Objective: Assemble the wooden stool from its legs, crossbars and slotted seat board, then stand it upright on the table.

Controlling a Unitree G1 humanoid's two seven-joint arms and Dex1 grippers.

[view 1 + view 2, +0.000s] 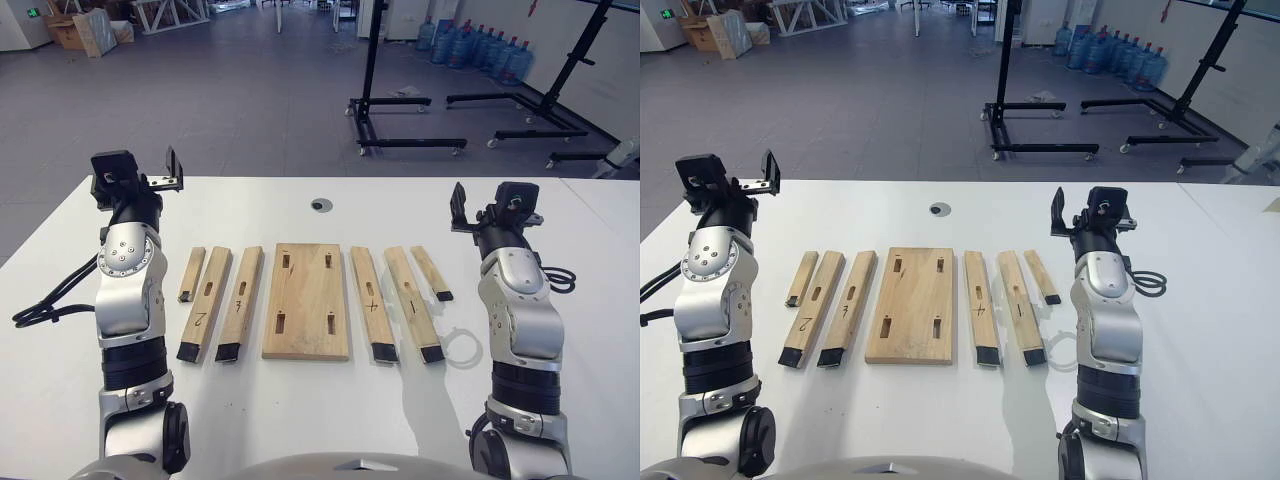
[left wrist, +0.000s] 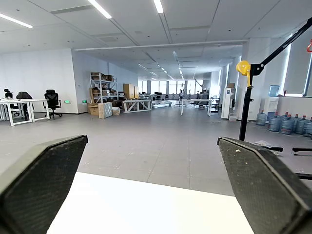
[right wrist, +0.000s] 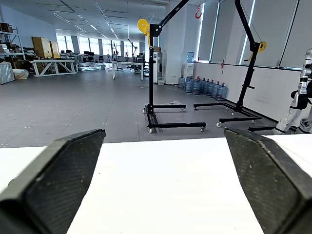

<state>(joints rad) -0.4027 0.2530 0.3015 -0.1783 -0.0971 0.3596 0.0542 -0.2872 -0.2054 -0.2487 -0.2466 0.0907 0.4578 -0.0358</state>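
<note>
A small round hole [image 1: 321, 205] sits in the white counter [image 1: 300, 400], near its far edge. A ring-shaped shadow falls on the counter, toward the right side. Beyond the counter, black wheeled frames [image 1: 412, 143] stand on the grey floor [image 1: 230, 100]. Blue water bottles [image 1: 480, 45] are grouped at the far right. Cardboard boxes [image 1: 85, 30] are at the far left. Office chairs [image 2: 51, 97] stand beside white desks [image 2: 14, 101].

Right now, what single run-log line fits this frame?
Stage: unassembled | seat board: flat on table | legs, crossbars: flat beside it, both sides | left gripper: fingers open, empty | right gripper: fingers open, empty
</note>
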